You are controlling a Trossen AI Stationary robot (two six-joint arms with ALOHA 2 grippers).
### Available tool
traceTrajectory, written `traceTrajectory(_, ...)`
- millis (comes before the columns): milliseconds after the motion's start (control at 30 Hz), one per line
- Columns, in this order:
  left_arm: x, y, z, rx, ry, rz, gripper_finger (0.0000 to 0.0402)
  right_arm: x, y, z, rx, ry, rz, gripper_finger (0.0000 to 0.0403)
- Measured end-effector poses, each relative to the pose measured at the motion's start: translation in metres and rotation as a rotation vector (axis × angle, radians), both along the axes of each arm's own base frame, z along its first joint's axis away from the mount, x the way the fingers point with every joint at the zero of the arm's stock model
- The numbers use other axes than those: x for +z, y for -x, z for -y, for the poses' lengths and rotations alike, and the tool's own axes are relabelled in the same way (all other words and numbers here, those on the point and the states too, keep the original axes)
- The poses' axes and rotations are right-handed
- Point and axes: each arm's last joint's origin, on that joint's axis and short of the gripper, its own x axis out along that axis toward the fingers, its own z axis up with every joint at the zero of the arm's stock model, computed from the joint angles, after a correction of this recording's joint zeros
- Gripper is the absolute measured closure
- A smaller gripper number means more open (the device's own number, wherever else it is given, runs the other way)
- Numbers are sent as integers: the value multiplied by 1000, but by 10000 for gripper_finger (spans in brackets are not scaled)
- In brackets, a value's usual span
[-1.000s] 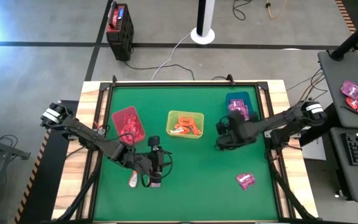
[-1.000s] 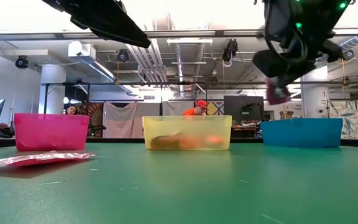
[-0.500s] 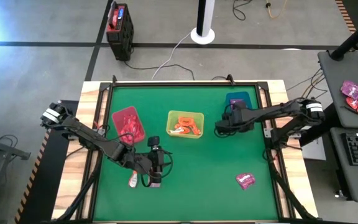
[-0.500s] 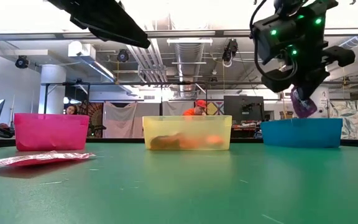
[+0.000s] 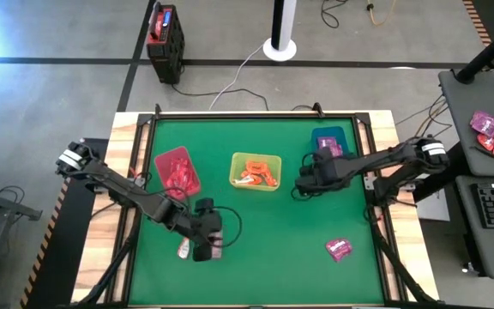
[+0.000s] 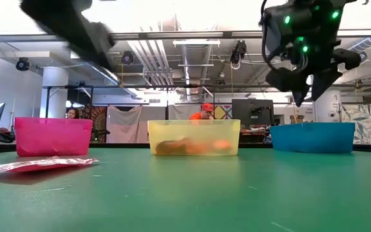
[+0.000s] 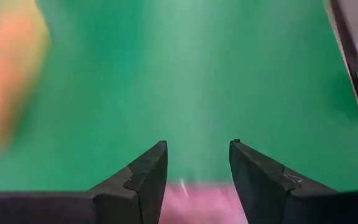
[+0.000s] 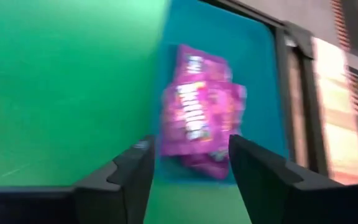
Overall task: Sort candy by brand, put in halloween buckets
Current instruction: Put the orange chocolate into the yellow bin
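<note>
While the right gripper hangs open over the blue bin, shiny magenta packets lie inside.

A green-topped table carries a red bin, a yellow bin, a teal bin, one loose pink candy packet and two other packets.

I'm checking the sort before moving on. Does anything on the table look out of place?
Three candies still lie loose on the green mat: a magenta packet near the front right, and two reddish-pink packets beside the left hand. The bins stand upright; nothing looks spilled.
</note>
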Motion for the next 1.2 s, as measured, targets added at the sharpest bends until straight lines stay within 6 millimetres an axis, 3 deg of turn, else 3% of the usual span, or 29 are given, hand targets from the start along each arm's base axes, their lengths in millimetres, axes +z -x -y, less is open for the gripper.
traceTrajectory(233,-2,38,15,341,268,-446,245,7,-12,-36,166,16,121,191)
traceTrajectory(367,-10,56,27,575,309,-561,245,8,-18,-48,224,53,203,190)
traceTrajectory(467,-20,60,33,687,318,-595,245,8,-20,-53,245,79,241,190)
traceTrajectory(800,-55,48,40,721,226,-665,245,7,-22,-54,251,87,257,190)
traceTrajectory(1033,-69,40,45,692,176,-690,246,7,-22,-54,252,87,258,190)
traceTrajectory(1200,-72,39,46,668,163,-706,280,7,-22,-54,252,87,259,190)
